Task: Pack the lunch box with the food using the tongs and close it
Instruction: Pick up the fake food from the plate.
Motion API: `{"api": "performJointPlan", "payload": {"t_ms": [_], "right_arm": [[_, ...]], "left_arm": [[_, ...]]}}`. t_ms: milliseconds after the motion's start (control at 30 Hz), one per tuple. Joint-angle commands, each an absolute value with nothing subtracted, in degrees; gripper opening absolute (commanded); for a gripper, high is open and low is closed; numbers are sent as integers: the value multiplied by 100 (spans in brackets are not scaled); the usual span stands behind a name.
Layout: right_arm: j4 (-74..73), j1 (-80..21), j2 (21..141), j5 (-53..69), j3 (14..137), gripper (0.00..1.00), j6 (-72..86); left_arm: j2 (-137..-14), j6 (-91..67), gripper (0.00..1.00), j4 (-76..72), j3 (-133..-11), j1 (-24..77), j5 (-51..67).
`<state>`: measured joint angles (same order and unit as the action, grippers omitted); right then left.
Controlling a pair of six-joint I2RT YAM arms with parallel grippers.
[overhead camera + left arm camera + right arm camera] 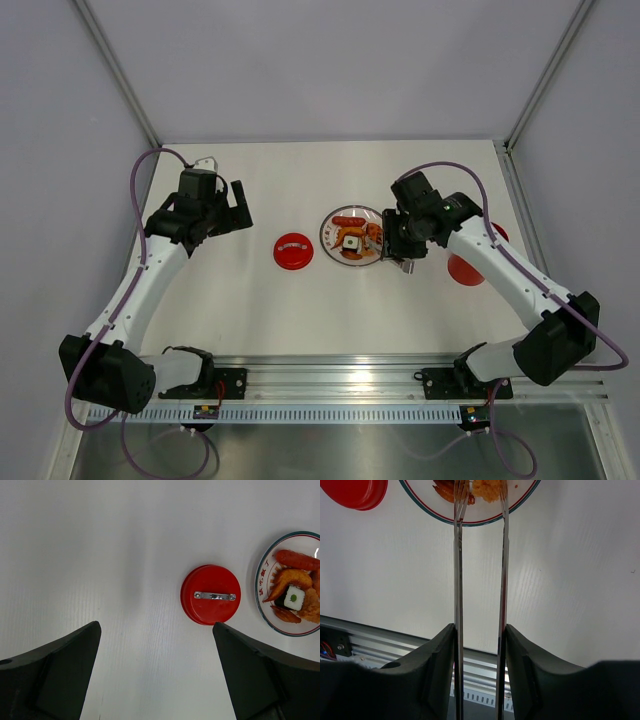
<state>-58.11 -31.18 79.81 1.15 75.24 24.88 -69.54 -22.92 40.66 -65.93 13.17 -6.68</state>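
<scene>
The tongs (457, 580) are clamped in our right gripper (480, 628), with one finger pressing each arm from outside. The arms stand apart, and their tips reach over the rim of the plate (274, 555) in among the food (294, 592). The food is a sausage, fried bits and a roll, all lying on the plate. The tub (462, 270) stands just right of that gripper, partly hidden by the right arm. The lid (293, 251) lies flat with its handle up, left of the plate and clear of it. Our left gripper (156, 626) hangs over the table (250, 310) with its jaws wide apart and nothing between them, and the lid lies just ahead of its fingers. The table is plain white with a dull sheen. A metal rail (340, 375) runs along its near edge. Pale grey walls (330, 70) with slim metal posts (115, 70) close in the back and sides.
</scene>
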Motion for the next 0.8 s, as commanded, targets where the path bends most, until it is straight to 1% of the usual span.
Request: {"api": "performJointPlan", "payload": {"t_ms": [0,333,767], "right_arm": [[-5643,-3208,8033,114,7787,50,2505],[-5678,-3252,8209,-167,7787,52,2479],[-5441,-3270,8455,-132,7699,53,2452]], "left_arm": [[-6943,-2276,99,3955,-6759,1336,-756],[-6935,-2268,99,3938,-6750,1336,-756],[-6934,-2259,99,3946,-6768,1336,-756]]}}
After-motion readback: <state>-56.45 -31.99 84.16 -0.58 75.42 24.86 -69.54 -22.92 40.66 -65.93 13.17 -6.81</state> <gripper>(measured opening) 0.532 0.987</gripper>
